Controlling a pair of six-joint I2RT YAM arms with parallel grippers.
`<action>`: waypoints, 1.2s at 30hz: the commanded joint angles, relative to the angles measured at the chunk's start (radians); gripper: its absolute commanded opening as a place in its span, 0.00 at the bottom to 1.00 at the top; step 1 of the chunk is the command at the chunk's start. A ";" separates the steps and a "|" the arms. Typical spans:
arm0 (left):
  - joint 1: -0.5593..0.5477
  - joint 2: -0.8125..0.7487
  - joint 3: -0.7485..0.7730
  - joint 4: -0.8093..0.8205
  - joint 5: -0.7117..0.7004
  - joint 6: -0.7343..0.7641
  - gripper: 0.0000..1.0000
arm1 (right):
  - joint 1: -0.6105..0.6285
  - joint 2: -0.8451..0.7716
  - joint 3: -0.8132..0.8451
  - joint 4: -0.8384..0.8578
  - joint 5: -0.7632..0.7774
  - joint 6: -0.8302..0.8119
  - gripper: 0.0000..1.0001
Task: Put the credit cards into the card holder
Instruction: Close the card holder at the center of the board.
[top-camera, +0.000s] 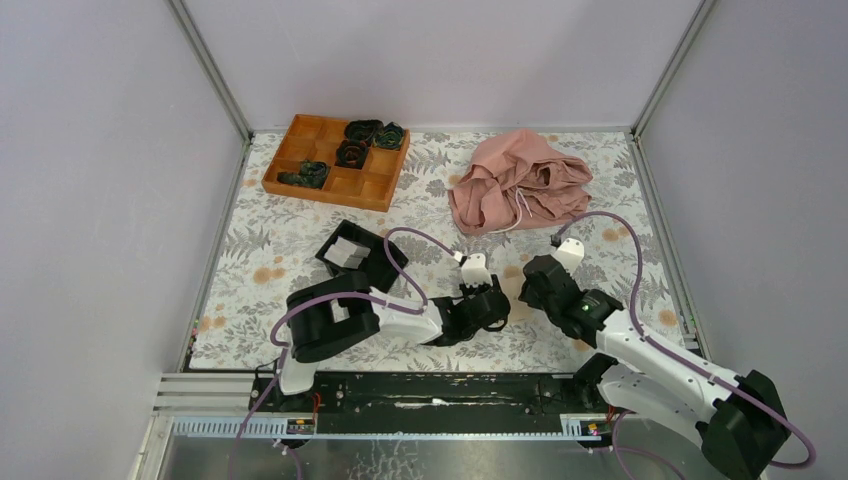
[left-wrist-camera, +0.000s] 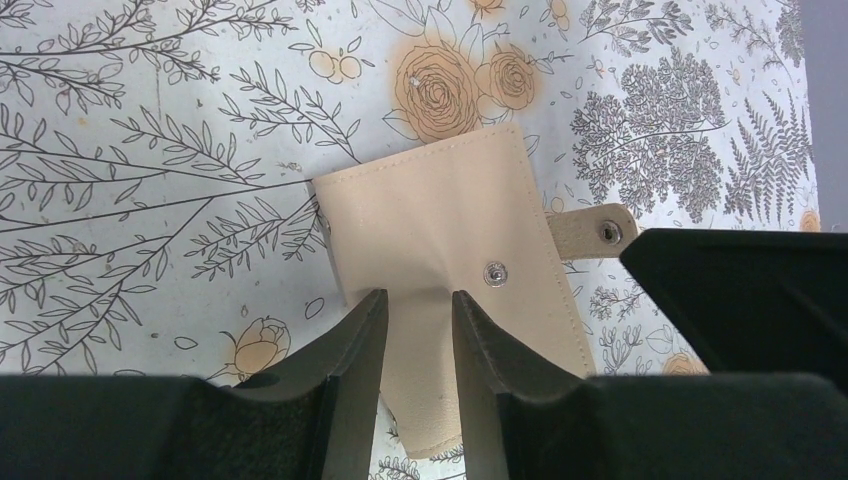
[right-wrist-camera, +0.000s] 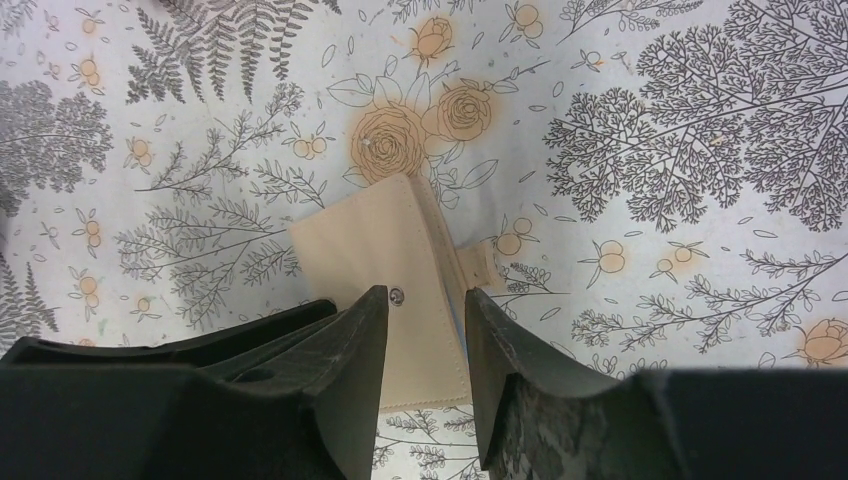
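Left pincer (left-wrist-camera: 419, 298) pinches a pucker of the folded, unsnapped holder (left-wrist-camera: 440, 210) on the table (left-wrist-camera: 150, 150); right pincer (right-wrist-camera: 425, 293) straddles the holder, its grip impossible to tell. No cards show beside the holder, so loading seems not begun

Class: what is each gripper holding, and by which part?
Left gripper is at the card holder's left side, right gripper at its right side; actual clamping cannot be told.

One card holder (left-wrist-camera: 440, 225). One black box (top-camera: 372, 262). One orange tray (top-camera: 300, 187) with four dark coiled bundles (top-camera: 352, 153) in it. One pink cloth (top-camera: 518, 180). Two grippers (left gripper (left-wrist-camera: 418, 300), right gripper (right-wrist-camera: 425, 295)). Cards cannot be counted.
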 joint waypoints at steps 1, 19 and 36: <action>0.002 0.094 -0.015 -0.173 0.071 0.038 0.38 | 0.004 -0.033 0.016 -0.038 0.050 0.030 0.41; 0.002 0.104 -0.002 -0.245 0.070 0.097 0.38 | -0.006 0.081 0.047 -0.058 0.141 0.027 0.52; 0.011 0.049 -0.044 -0.250 0.042 0.101 0.39 | -0.070 0.194 0.063 0.068 0.023 -0.087 0.06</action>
